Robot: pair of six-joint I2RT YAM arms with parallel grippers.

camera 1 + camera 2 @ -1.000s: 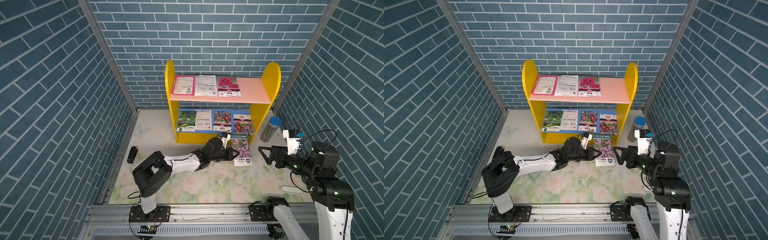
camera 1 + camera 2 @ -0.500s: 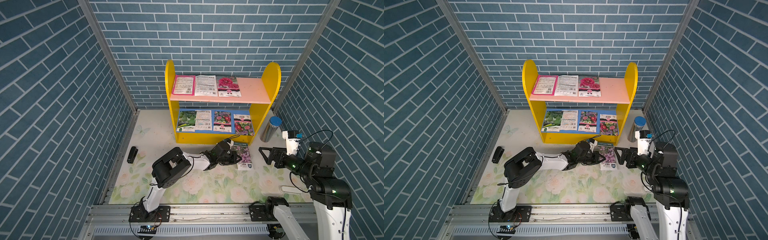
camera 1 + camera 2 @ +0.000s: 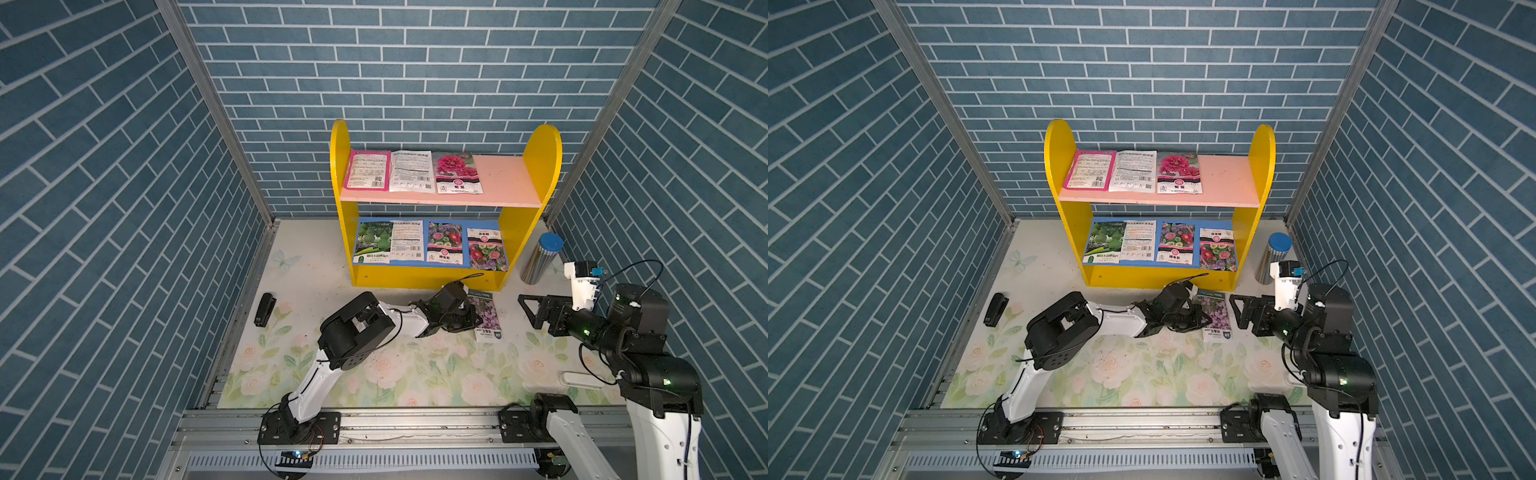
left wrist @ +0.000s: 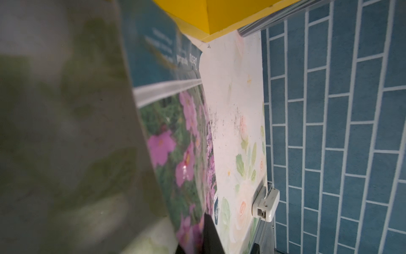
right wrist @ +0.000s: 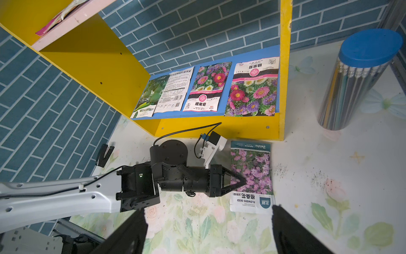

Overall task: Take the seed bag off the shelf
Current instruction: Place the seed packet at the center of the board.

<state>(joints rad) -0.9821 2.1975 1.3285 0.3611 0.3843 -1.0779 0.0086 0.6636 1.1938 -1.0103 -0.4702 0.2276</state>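
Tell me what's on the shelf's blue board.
The blue lower board holds, side by side, a green gourd seed packet, a white text-side packet and two chrysanthemum packets. Anything beneath them is hidden.

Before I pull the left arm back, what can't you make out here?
- Grip: in the right wrist view the left gripper covers its own contact with the seed bag; pinched or merely pressed, cannot tell.
- Left wrist view: a close blur fills much of the picture; unidentifiable.
- Upper board: in the right wrist view the board itself hides its bags.
- White object: partly behind the right arm in a top view.
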